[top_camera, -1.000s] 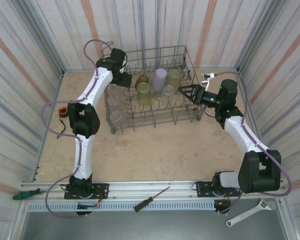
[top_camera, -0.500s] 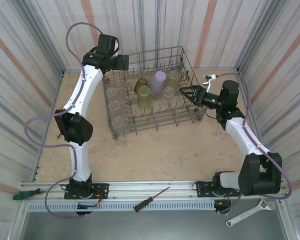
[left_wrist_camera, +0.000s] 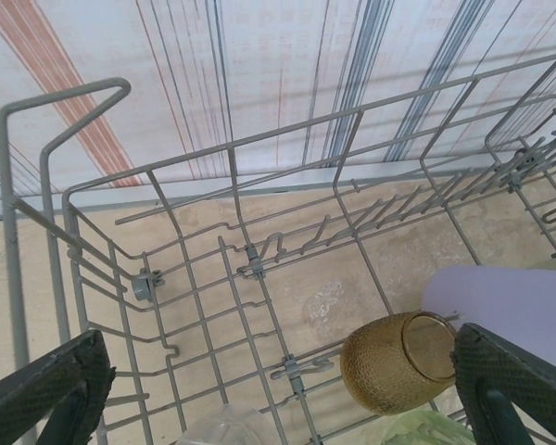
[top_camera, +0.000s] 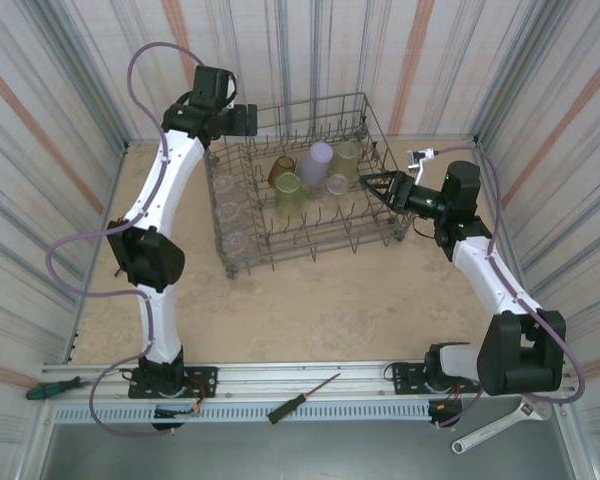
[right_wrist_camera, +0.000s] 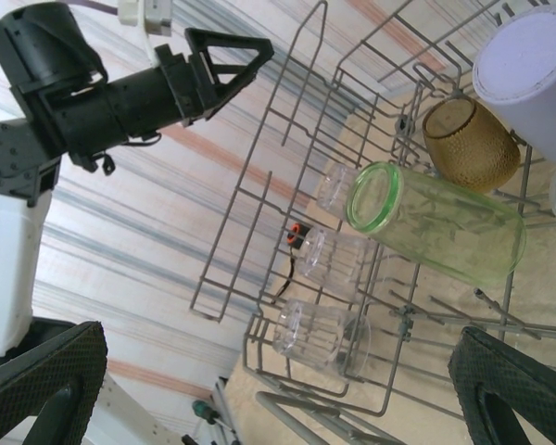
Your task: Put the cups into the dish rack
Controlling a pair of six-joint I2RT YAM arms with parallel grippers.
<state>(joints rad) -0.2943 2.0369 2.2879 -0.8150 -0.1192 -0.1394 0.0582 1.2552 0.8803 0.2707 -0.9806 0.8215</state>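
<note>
The grey wire dish rack (top_camera: 298,104) stands at the back of the table. Inside it are an amber cup (top_camera: 282,169), a yellow-green cup (top_camera: 289,194), a lilac cup (top_camera: 318,157), another green cup (top_camera: 348,154) and a clear cup (top_camera: 337,183). Three clear cups (top_camera: 228,211) lie in its left column. My left gripper (top_camera: 248,120) hangs open above the rack's back-left corner, nothing between its fingers (left_wrist_camera: 48,389); the amber cup (left_wrist_camera: 394,362) lies below it. My right gripper (top_camera: 372,186) is open at the rack's right side, facing the yellow-green cup (right_wrist_camera: 435,222) and the clear cups (right_wrist_camera: 321,334).
Striped walls close in the table on three sides. An orange-and-black ring (right_wrist_camera: 298,236) shows through the rack's far wires. On the front rail lie a screwdriver (top_camera: 305,397), a green-handled tool (top_camera: 52,387) and a wrench (top_camera: 500,425). Bare tabletop (top_camera: 320,300) lies in front of the rack.
My left arm has lifted out of the rack's left side to above its back-left corner, uncovering the clear cups. My right gripper has stayed in place.
</note>
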